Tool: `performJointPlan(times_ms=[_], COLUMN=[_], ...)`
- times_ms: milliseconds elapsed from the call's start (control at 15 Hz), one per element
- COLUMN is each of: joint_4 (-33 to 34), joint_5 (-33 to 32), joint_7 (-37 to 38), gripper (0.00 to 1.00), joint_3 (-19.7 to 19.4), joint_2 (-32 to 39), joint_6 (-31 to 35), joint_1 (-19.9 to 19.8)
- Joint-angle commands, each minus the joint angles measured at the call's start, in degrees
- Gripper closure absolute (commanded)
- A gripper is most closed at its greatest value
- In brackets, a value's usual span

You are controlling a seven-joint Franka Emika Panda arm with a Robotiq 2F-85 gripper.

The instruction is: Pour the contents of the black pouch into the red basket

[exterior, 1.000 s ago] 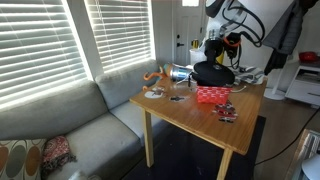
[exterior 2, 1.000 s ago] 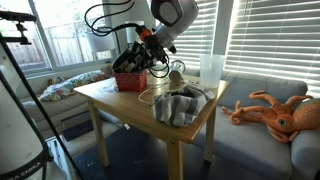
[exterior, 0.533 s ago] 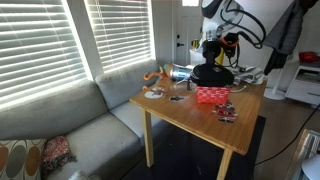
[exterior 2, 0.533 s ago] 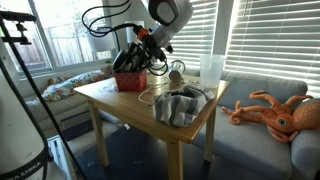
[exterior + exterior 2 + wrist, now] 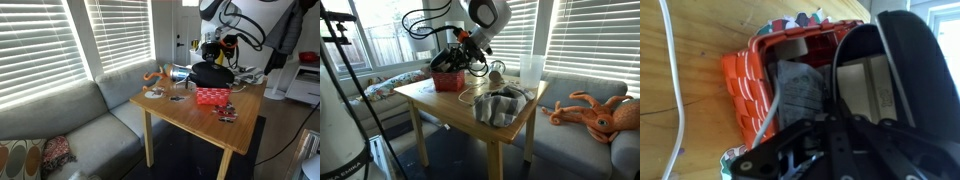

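Firmly, claw (image 5: 212,63) pinched on black pouch (image 5: 212,75), above red basket (image 5: 212,96)

Daylight glows through the white slatted blinds (image 5: 115,35) behind the wooden table (image 5: 185,118), bright in both exterior views. A grey sofa (image 5: 75,125) runs beside the table under those windows, with a patterned cushion (image 5: 30,157) at its far end. There's dark floor (image 5: 450,160) beneath the table.

Red lattice basket (image 5: 740,90), blk pouch (image 5: 905,60), light wood table (image 5: 185,116), orange plush octopus (image 5: 588,110)
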Motion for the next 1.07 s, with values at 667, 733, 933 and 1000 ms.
performJointPlan(times_ms=[667, 733, 933, 1000], joint_4=[2.8, 2.6, 1.9, 1.6], joint_5=[4.9, 4.8, 4.9, 4.4], joint_7=[-1.8, -2.0, -3.0, -3.3], gripper=[0.99, 0.99, 0.99, 0.99], joint_3=[-4.2, -4.4, -4.8, -4.8], joint_2=[-4.6, -5.0, -6.1, -6.8], joint_6=[-0.2, 0.3, 2.8, 4.4], joint_1=[-3.6, -3.6, -3.5, -3.5])
